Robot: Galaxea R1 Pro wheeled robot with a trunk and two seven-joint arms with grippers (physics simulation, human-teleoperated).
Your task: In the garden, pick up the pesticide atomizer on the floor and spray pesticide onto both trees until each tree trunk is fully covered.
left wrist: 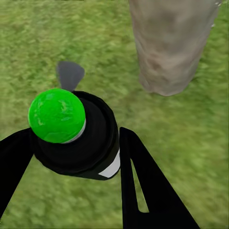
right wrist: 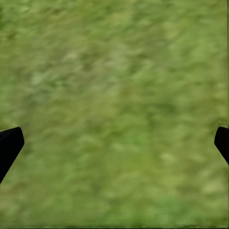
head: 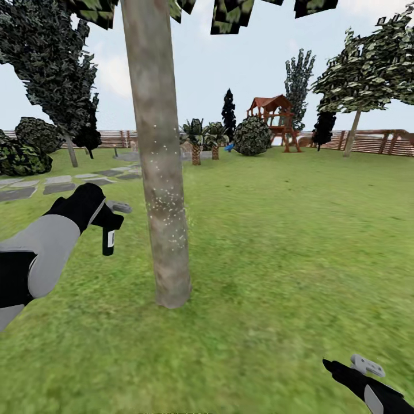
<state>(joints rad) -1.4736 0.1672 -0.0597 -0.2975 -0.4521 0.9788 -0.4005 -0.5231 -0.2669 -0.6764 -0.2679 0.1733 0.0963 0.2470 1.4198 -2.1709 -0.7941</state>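
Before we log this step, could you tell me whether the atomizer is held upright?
Upright: the pesticide atomizer hangs vertically in the left gripper beside the tree trunk.

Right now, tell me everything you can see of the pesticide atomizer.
The pesticide atomizer is a slim dark bottle with a white label patch on its side and a round bright-green cap, which faces the left wrist camera. It looks like smooth plastic. The left gripper is shut on it, one finger on each side, holding it roughly upright, clear of the lawn. It hangs just beside the tree trunk, not touching it; pale specks dot the bark at about its height.
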